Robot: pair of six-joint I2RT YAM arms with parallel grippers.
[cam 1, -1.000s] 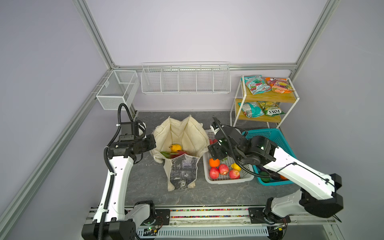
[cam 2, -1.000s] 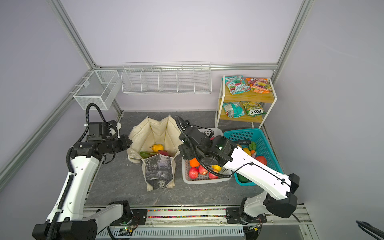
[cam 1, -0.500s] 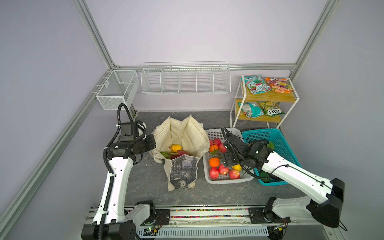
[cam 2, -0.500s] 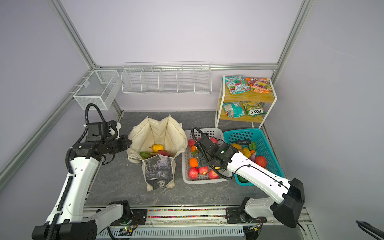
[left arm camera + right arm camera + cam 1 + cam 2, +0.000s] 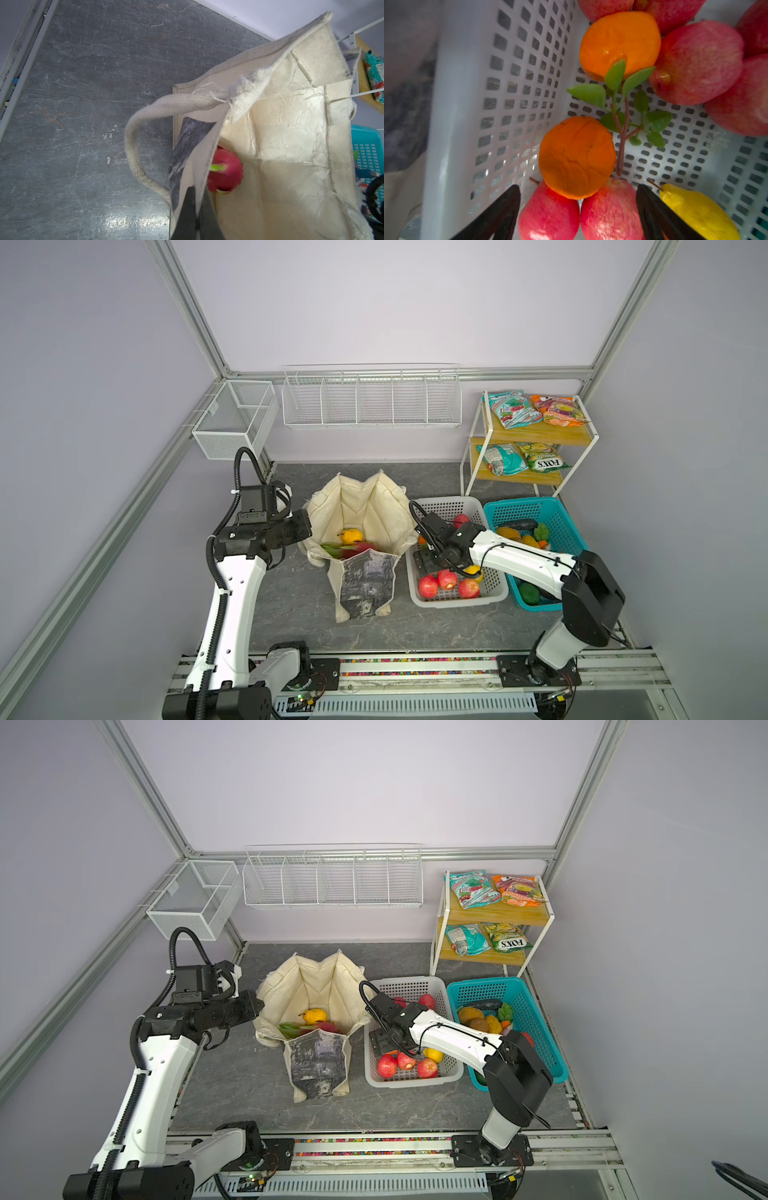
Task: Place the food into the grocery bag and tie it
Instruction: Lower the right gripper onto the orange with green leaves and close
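The left arm rises from the front rail, bends at the elbow and runs level toward the bag (image 5: 365, 506). Its left end effector (image 5: 306, 526) is pinched tight on the bag's left rim. The right arm leans low from the front right, crosses above the teal basket (image 5: 536, 510) and dips into the white basket (image 5: 494, 587). There the right end effector (image 5: 424, 561) points down with its jaws spread wide, holding nothing.

Both top views show the bag standing open on the bench (image 5: 291, 614), between the left arm and the white basket, its grey print facing front. A yellow fruit (image 5: 314, 1016) and the dragon fruit (image 5: 357, 549) lie inside. They also show a shelf (image 5: 536, 435) with packets (image 5: 513, 409) at the back right.

The left wrist view shows the left end effector (image 5: 196, 199) closed on the cloth edge beside the print. A handle (image 5: 133, 141) loops out over the bench, and the dragon fruit (image 5: 226, 174) sits just inside the rim. The yellow fruit is out of that view.

The right wrist view shows what that arm hides from above. The right end effector (image 5: 577, 193) straddles two apples (image 5: 548, 214), with an orange (image 5: 577, 158) resting on them. A pear (image 5: 697, 209) lies just outside one finger. A leafy sprig (image 5: 623, 108) and a second orange (image 5: 618, 41) lie farther along the basket floor.
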